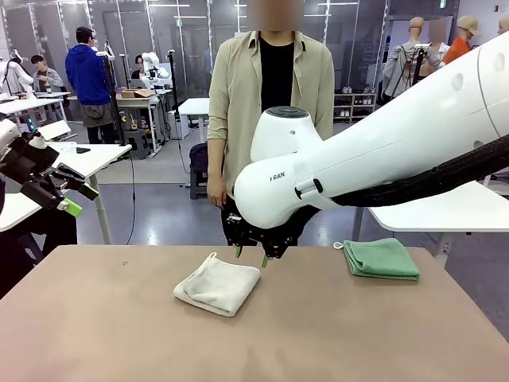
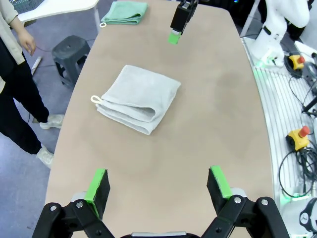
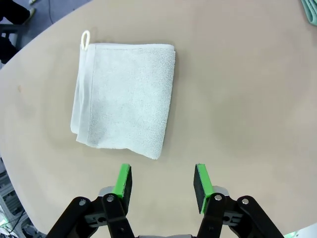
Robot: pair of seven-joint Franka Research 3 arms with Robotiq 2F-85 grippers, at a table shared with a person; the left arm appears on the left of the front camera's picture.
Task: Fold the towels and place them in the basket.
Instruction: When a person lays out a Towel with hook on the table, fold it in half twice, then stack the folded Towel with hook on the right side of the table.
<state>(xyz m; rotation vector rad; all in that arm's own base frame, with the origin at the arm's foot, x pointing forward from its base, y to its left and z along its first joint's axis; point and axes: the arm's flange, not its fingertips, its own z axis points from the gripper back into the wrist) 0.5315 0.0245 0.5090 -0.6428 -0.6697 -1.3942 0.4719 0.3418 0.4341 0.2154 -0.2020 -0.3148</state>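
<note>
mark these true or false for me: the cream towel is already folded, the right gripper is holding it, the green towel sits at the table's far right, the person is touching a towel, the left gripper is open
1. The cream towel lies folded on the table. True.
2. The right gripper holds the cream towel. False: its jaws stand apart over bare table beside the towel, gripping nothing.
3. The green towel sits near the table's far right edge. True.
4. The person's hand touches a towel. False: it hangs at the person's side, off the table.
5. The left gripper is open. True.
</note>
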